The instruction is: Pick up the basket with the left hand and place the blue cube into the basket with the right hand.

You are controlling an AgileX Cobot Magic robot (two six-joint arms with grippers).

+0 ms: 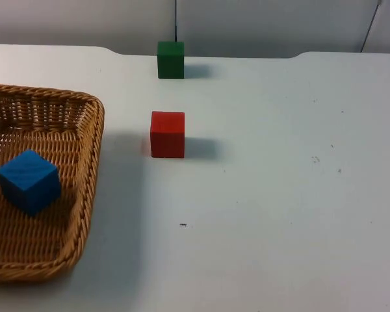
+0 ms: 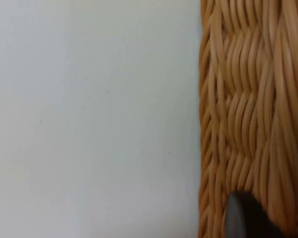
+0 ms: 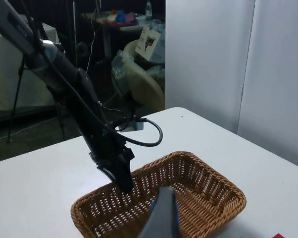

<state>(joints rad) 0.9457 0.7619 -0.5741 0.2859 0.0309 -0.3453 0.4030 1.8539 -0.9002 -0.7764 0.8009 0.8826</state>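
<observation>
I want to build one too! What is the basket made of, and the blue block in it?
The basket looks like woven wicker or rattan: tan strands plaited over and under, slightly glossy. The blue cube lying in it looks like painted wood with a matt finish, since faint grain lines cross its top; it could also be plastic. The left pincer is at the basket's rim.

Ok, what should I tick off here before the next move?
1. Blue cube lies inside the basket: ok.
2. Red cube and green cube stand on the table, apart from the basket: ok.
3. Left gripper is at the basket's rim: ok.
4. Left gripper's hold on the rim is firm: cannot tell.
5. Right gripper is clear of the basket: ok.
</observation>
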